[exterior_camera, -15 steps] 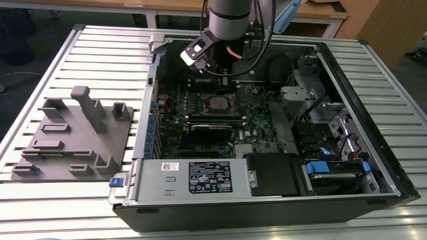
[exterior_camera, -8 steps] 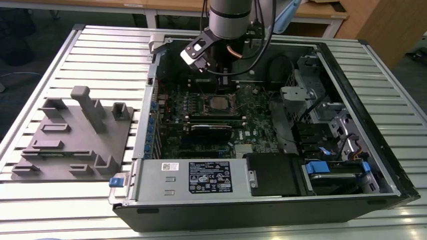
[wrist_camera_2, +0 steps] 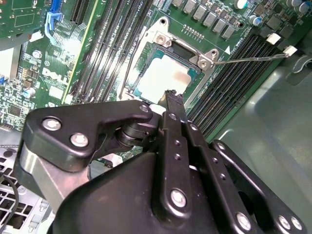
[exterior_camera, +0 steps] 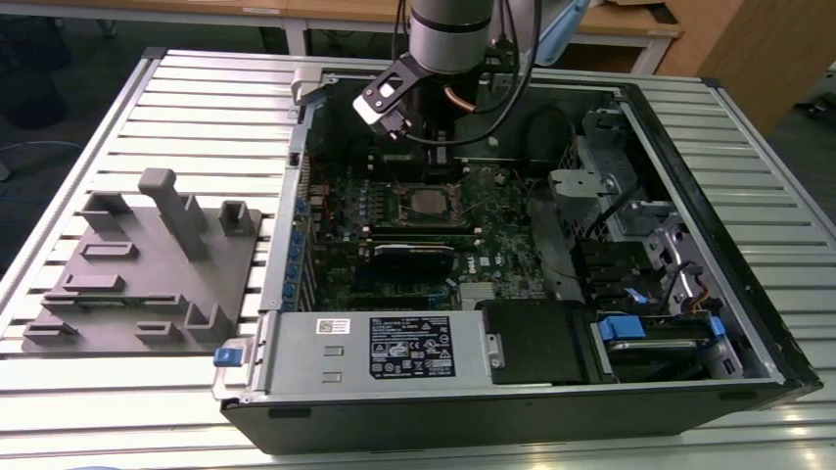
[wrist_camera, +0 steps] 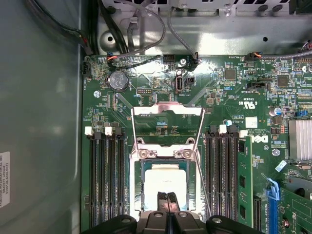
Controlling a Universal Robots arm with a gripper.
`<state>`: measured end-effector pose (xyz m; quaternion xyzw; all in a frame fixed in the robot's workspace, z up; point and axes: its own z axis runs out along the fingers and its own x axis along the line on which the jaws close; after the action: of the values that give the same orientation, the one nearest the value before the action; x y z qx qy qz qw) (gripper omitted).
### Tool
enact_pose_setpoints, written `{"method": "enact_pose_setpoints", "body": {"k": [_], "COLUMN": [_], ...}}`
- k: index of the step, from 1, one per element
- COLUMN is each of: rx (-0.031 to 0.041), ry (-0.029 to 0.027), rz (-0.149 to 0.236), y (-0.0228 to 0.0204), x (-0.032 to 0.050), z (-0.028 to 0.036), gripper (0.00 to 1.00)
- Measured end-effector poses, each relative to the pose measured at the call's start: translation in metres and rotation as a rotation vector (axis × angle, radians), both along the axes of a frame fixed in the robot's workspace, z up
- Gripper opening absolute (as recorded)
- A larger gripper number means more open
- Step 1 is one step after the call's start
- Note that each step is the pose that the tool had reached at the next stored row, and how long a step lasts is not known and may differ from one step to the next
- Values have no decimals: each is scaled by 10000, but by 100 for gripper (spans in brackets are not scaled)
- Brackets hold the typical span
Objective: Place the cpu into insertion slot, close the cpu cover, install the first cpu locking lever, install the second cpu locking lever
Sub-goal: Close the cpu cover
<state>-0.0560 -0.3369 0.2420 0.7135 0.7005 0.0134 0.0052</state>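
The gripper [wrist_camera: 167, 197] has its fingers pressed together with nothing between them. The tips are over the nearest edge of the cpu [wrist_camera: 165, 179], which lies seated in the insertion slot [wrist_camera: 138, 187]. Beyond the fingertips, the cpu cover [wrist_camera: 168, 110] is swung open over the motherboard [wrist_camera: 243, 97]. A thin wire locking lever [wrist_camera: 201, 187] is unlatched just beside the fingers

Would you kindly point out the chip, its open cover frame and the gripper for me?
chip [wrist_camera: 165, 179], first wrist view, middle of its pale metal top.
cover frame [wrist_camera: 168, 110], first wrist view, its far bar.
gripper [wrist_camera: 167, 196], first wrist view, between its fingertips.
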Motion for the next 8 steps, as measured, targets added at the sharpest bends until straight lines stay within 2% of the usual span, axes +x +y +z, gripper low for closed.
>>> {"method": "enact_pose_setpoints", "body": {"k": [8], "rx": [-1], "ry": [1], "rz": [0], "y": [0], "x": [0], "z": [21], "gripper": [11]}}
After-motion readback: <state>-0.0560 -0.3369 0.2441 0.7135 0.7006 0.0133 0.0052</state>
